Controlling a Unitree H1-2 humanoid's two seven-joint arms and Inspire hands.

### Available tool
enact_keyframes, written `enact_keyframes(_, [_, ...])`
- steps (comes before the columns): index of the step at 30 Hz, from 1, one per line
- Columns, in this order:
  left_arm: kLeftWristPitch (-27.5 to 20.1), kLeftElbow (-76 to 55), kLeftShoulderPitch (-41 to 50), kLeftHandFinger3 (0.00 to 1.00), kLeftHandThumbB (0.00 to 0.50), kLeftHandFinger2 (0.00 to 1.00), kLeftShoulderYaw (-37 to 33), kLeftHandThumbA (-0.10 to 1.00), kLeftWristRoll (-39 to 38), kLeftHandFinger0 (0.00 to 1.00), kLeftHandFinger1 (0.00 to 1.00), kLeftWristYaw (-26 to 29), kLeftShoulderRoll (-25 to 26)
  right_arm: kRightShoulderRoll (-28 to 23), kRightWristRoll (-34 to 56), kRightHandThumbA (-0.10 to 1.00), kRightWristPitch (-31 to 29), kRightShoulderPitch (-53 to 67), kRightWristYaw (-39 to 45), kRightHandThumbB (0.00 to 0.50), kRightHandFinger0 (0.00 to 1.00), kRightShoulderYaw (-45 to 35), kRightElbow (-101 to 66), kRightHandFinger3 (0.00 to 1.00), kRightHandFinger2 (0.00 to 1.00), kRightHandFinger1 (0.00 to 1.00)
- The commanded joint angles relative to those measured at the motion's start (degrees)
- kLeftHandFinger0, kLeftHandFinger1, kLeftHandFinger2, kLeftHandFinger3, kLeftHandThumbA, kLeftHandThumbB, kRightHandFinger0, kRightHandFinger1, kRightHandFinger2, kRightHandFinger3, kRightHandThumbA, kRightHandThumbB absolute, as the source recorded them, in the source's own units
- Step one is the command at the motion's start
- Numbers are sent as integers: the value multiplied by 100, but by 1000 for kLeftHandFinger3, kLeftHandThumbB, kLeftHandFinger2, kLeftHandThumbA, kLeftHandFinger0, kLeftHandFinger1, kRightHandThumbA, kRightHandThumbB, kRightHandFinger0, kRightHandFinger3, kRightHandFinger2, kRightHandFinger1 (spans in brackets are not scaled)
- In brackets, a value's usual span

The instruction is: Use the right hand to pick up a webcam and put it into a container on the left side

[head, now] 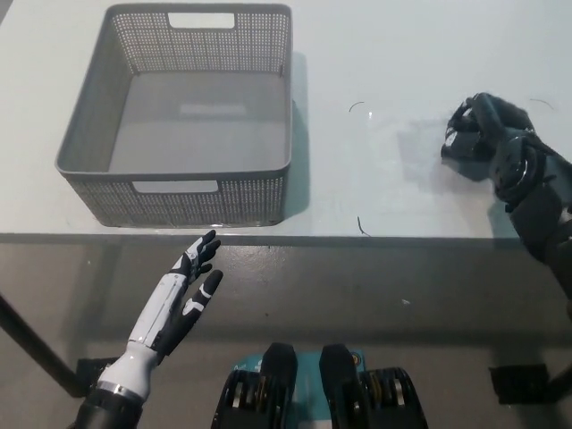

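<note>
At the right edge of the frame the black right hand is curled around a small black webcam, grasping it on the pale table. The webcam's body is mostly hidden by the fingers, so its exact shape is hard to tell. The grey perforated basket sits in the upper left of the frame, well apart from the webcam, with only bare tabletop and a few thin dark curved marks between them. The white left hand rests below the table's front edge at lower left, fingers spread and holding nothing.
</note>
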Motion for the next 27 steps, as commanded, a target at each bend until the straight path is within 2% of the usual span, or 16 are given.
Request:
enact_keyframes(1, [-93,-68,-152,1000,123,1000,63,915,-56,1000,1000,-63,122,-195,291,-100,-500,-543,-800,189,0,-341,-463,691,828,371])
enact_keyframes(3, [-79,-59,-163,1000,125,1000,66,918,-53,1000,1000,-66,138,-250,309,-100,-507,-627,-764,154,0,-430,-660,789,807,398])
enact_keyframes(6, [-87,-79,-161,1000,124,1000,57,918,-40,1000,1000,-63,145,-311,465,-100,-451,-785,-661,162,0,-670,-958,825,770,391])
enact_keyframes(7, [-82,-102,-149,1000,119,1000,47,920,-8,1000,1000,-60,154,-343,505,-100,-476,-854,-648,170,0,-746,-1086,808,763,374])
enact_keyframes(8, [-82,-103,-148,1000,119,1000,44,920,-9,1000,1000,-62,156,-347,515,-100,-450,-864,-641,151,0,-796,-1174,795,733,361])
enact_keyframes(10, [-84,-93,-147,1000,119,1000,43,917,-17,1000,1000,-63,156,-331,759,-100,-282,-949,-524,179,0,-1088,-1560,723,721,315])
enact_keyframes(11, [-90,-90,-146,1000,120,1000,42,917,-15,1000,1000,-61,156,-321,845,-100,-196,-979,-422,164,0,-1197,-1716,710,705,292])
enact_keyframes(14, [-69,-104,-144,1000,114,1000,38,909,-20,1000,1000,-68,152,-251,1014,-100,3,-1013,-167,160,0,-1439,-2248,755,664,210])
enact_keyframes(16, [-66,-111,-142,1000,108,1000,34,898,-30,1000,1000,-77,151,-181,1029,-100,100,-986,-69,159,0,-1484,-2568,813,752,260])
enact_keyframes(19, [-96,-156,-8,1000,101,1000,31,882,-11,1000,1000,-73,173,81,984,-100,397,-871,43,162,0,-1414,-3122,846,801,373])
enact_keyframes(27, [-97,-184,125,1000,105,1000,-10,880,0,1000,1000,-72,157,898,871,-100,722,-952,155,183,0,-1114,-3668,844,784,387])
